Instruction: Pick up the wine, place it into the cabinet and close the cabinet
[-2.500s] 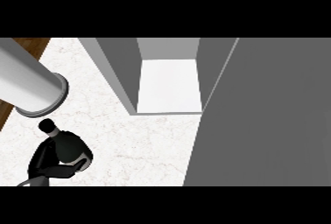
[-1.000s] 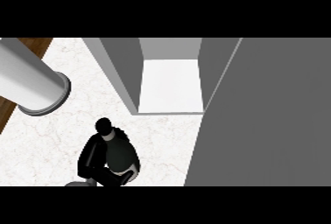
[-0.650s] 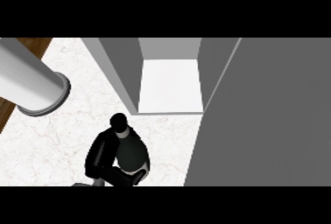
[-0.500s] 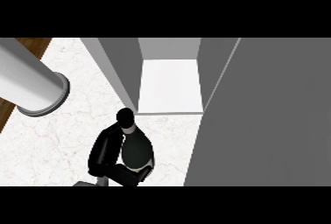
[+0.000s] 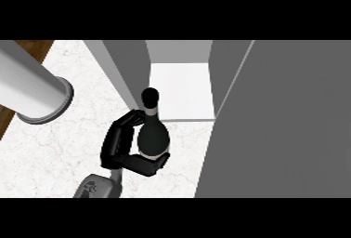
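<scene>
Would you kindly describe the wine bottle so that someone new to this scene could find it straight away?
Start at the open grey cabinet with its white floor, standing on the pale marbled counter. Just in front of its opening, a black hand curls round the wine bottle. The bottle is dark and glossy, with a rounded body and a thin neck pointing towards the cabinet, unlike the big pale cylinder at the left.

Counter: white marble with faint grey veining; brown wood strip at upper left. Cabinet: grey walls, white floor inside; door at right plain mid-grey. Wine near-black with dull green sheen, black hand, light grey forearm.
</scene>
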